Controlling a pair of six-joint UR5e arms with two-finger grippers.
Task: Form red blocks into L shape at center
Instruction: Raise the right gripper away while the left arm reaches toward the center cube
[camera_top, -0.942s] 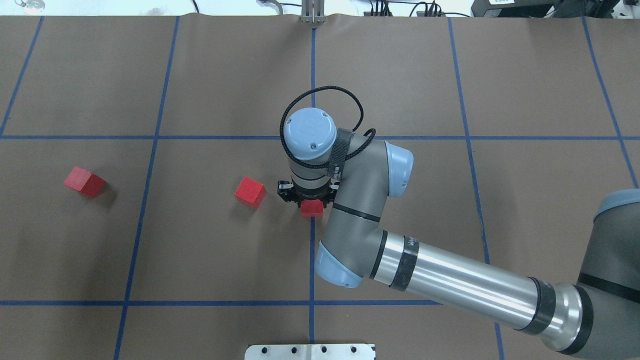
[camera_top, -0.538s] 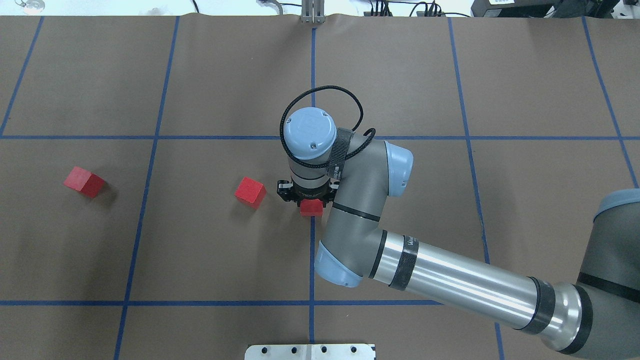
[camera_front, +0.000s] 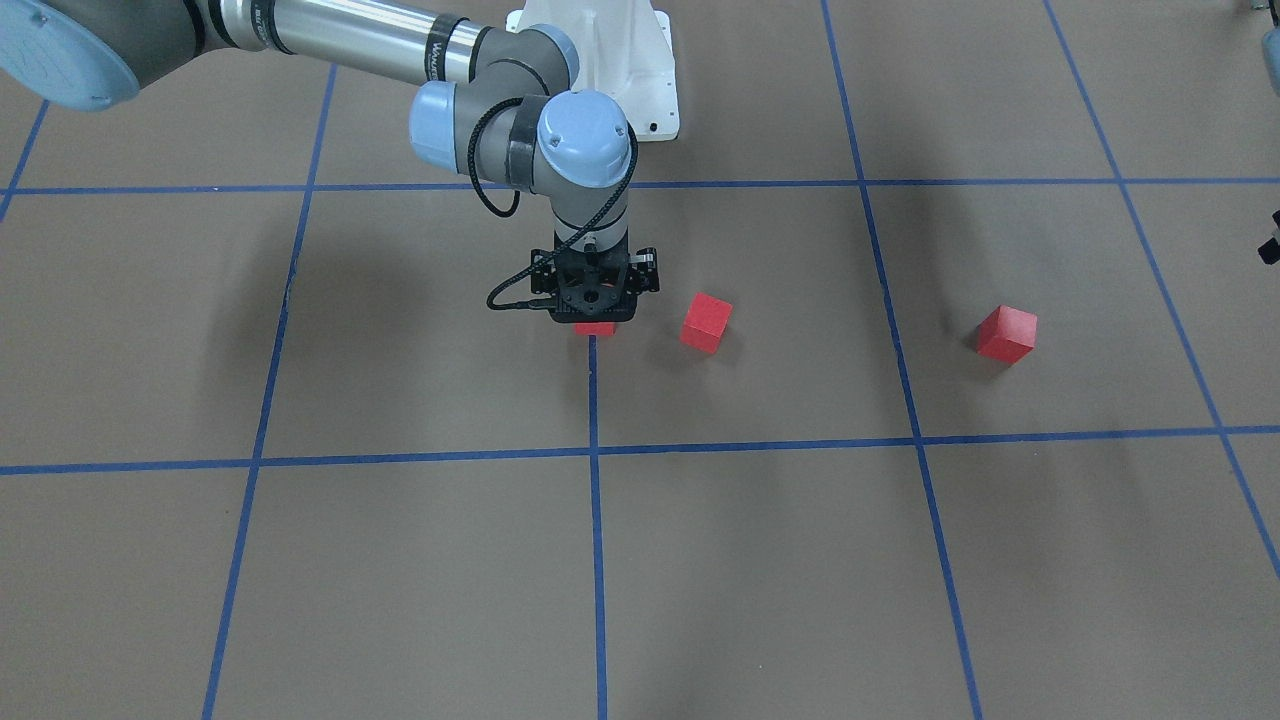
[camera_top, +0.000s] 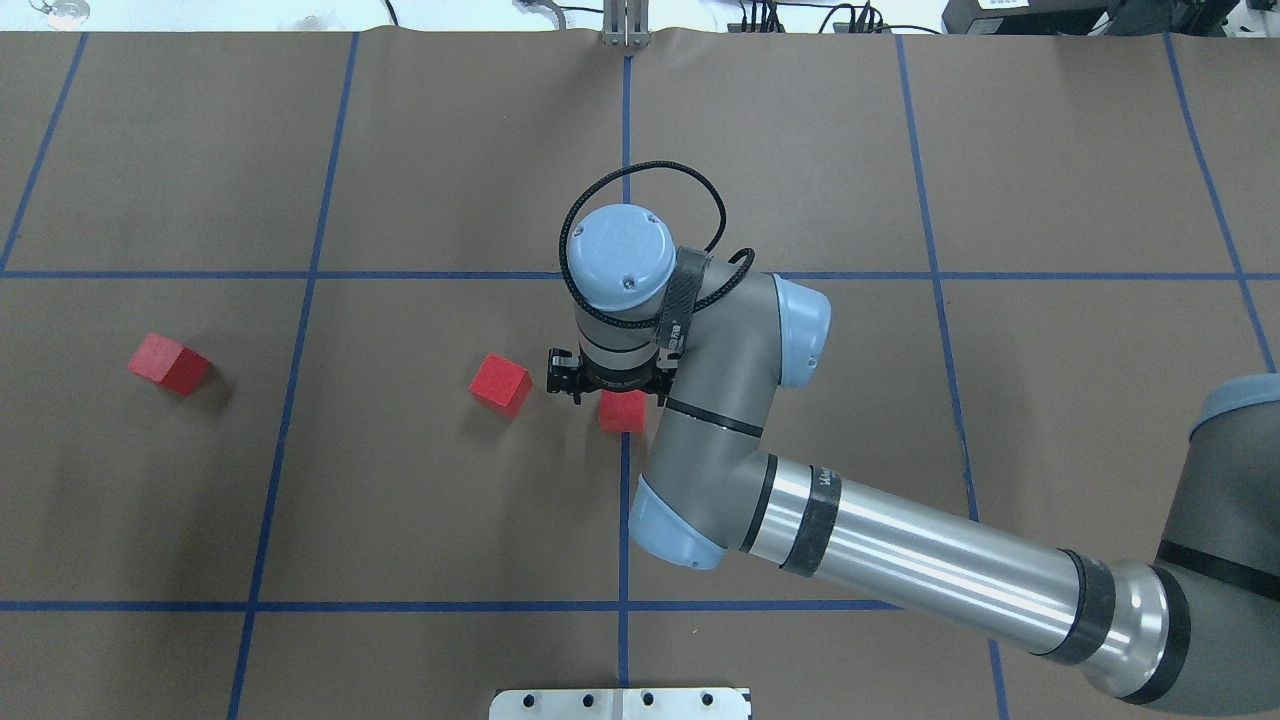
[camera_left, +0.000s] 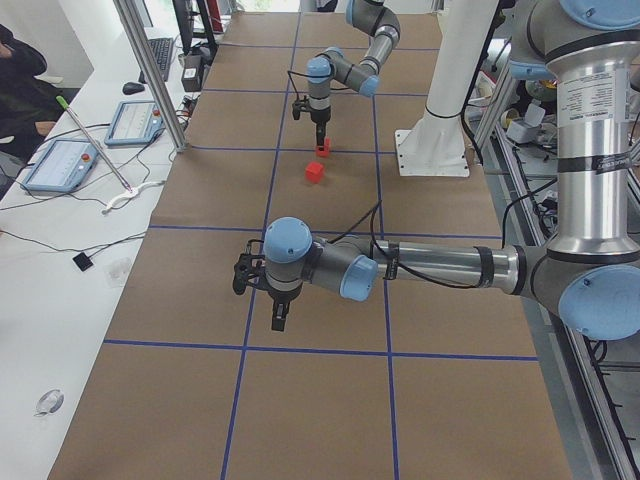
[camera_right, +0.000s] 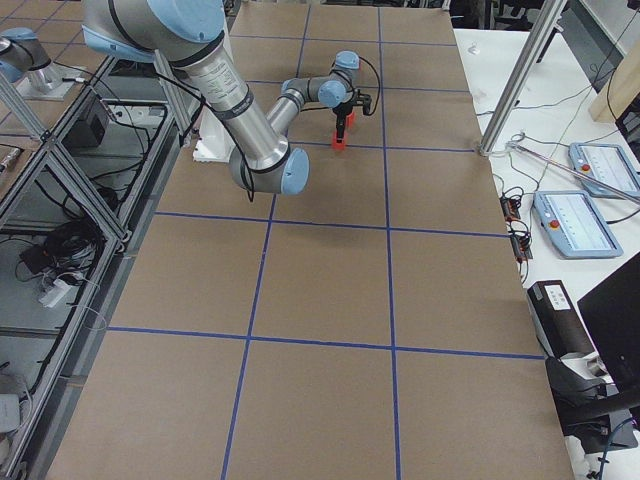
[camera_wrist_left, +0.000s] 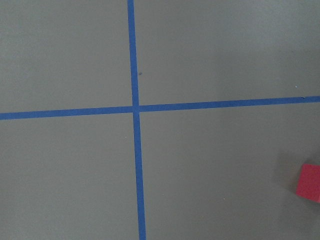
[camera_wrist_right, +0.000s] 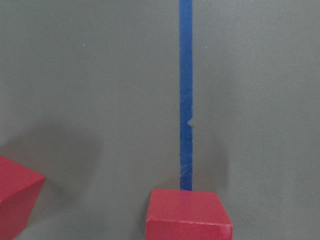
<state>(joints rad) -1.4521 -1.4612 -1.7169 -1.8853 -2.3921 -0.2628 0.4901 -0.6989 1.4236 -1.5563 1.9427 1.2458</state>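
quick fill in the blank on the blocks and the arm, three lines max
There are ___ red blocks in view. The block under the right gripper sits on a ___ tape line. The other two blocks lie to the robot's ___ of it.
Missing words: three; blue; left.

Right arm outstretched, fingers downward

Three small matte red cubes rest on the brown worktop, none touching. One cube sits on the middle blue line. A second cube, turned askew, lies near. The third cube lies well apart, on the robot's left.
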